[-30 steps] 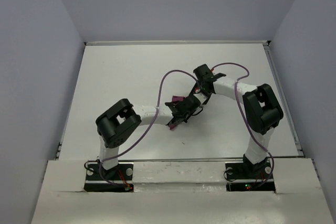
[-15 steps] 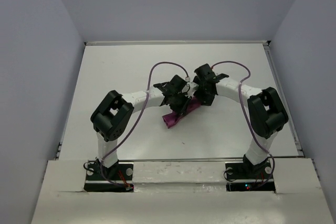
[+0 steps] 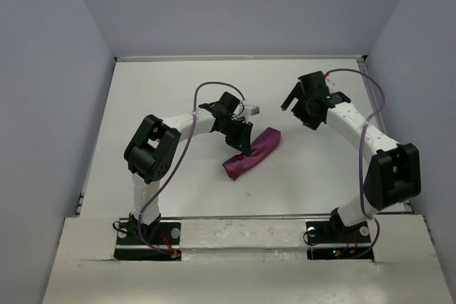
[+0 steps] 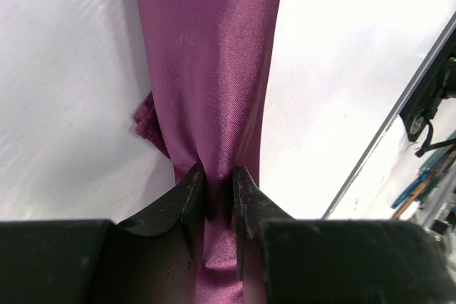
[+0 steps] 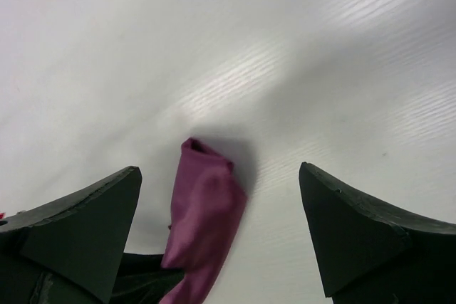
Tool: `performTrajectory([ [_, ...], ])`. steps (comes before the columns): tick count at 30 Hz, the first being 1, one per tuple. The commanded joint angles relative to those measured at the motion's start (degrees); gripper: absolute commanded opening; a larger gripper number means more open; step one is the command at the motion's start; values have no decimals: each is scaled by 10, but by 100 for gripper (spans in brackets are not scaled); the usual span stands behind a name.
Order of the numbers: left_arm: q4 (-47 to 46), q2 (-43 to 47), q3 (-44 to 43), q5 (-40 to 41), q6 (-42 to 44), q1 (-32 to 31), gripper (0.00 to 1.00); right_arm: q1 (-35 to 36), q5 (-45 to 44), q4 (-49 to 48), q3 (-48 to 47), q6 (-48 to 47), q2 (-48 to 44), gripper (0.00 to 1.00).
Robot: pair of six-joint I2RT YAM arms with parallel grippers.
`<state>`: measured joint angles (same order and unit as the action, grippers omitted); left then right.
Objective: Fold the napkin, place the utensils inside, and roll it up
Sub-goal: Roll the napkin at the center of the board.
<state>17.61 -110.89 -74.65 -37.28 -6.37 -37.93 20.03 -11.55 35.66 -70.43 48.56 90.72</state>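
The napkin [image 3: 251, 153] is seen in plain, glossy plum purple, the table [image 3: 164, 97] is rendered white, the left gripper [image 4: 217, 190] and right gripper [image 5: 219, 172] are coloured black, and the cables [image 3: 197, 95] along the white arms [image 3: 187, 123] are tinted purple.

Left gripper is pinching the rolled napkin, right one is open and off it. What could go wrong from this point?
1. The left gripper has the napkin bunched in its pinch; lifting away before opening could drag the roll apart.
2. A loose corner sticks out at the side, so the roll may loosen once released.
3. No utensils show; if inside, they might slip out an end.
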Motion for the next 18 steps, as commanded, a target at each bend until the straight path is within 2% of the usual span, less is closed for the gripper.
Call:
performTrajectory([
  [1,11,-17,-4,-75,-18,22,0,-50,-36,12,-1,-27,-55,98],
  [6,9,-48,1,-76,-12,27,0,-55,-39,19,4,-36,-68,98],
  [13,-29,-48,35,-43,-41,40,0,-55,-12,13,16,-44,-60,98],
  [14,-32,-42,37,-35,-43,42,19,-55,-10,10,19,-44,-59,98],
  [17,-37,-25,41,-3,-51,41,42,-55,-3,7,27,-46,-59,98],
  [18,-35,-13,37,4,-50,42,52,-55,-2,6,28,-47,-58,98],
])
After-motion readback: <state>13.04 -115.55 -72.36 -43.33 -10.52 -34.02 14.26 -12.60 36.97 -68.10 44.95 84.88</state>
